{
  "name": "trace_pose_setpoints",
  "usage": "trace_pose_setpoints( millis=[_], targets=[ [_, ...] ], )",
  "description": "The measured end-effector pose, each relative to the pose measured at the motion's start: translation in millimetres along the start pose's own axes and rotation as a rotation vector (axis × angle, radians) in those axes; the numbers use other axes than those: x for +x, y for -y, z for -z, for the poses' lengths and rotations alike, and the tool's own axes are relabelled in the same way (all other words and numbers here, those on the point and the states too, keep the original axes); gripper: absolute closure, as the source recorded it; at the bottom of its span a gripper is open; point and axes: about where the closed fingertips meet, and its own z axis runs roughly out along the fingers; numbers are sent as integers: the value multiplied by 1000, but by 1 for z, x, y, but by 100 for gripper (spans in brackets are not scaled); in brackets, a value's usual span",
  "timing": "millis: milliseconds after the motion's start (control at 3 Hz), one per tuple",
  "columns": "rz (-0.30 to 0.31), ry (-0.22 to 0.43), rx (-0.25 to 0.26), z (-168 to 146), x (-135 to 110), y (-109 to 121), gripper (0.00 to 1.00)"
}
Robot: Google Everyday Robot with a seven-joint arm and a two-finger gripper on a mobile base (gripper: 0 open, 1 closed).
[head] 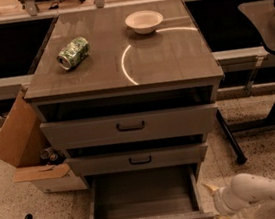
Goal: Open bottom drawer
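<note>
The bottom drawer (pixel 144 201) sits low in the middle of the frame, pulled well out of the cabinet (pixel 171 56), its inside bare. Just right of its front corner the gripper (pixel 215 204) hangs with fingers spread, holding nothing. Above, the middle drawer (pixel 99 164) and top drawer (pixel 80 133) stand slightly ajar. On top lie a crushed green can (pixel 73 52) and a white bowl (pixel 144 21). A cardboard box (pixel 17 135) leans at left.

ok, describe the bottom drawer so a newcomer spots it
Find the grey cabinet with a can and bowl on top. The bottom drawer is the lowest of three, the only one pulled far out, with the robot's hand just right of it.
</note>
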Motion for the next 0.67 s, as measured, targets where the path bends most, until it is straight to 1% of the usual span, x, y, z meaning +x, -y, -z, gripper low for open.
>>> trace_pose_setpoints(
  millis=[333, 667],
  targets=[
    [-60, -14, 56, 51, 29, -10, 0],
    [-96, 12, 101, 89, 53, -12, 0]
  ],
)
